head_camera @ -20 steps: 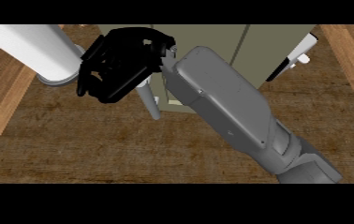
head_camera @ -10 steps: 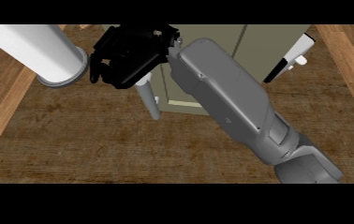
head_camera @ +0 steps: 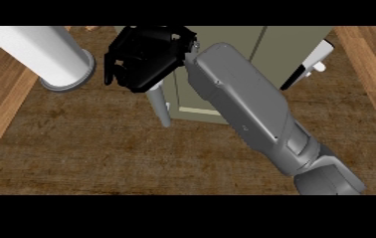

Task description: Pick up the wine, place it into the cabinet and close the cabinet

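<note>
Wine bottle: not visible, location cannot be determined. Right black hand (head_camera: 143, 60), fingers curled with nothing seen inside, sits at the olive-green cabinet's (head_camera: 242, 58) grey door edge (head_camera: 160, 107). Risk: the hand slips off, leaving the door ajar.

We cannot see the wine anywhere; the right hand (head_camera: 144, 58) at eleven o'clock hides part of the cabinet (head_camera: 220, 67), itself cut off at twelve.

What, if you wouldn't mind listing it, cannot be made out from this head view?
- Wine: not visible; whether it sits inside the cabinet cannot be told.
- Cabinet's top: cut off by the upper edge.
- Right hand: what its curled fingers touch is hidden by the hand itself.
- Left hand: out of view.
</note>
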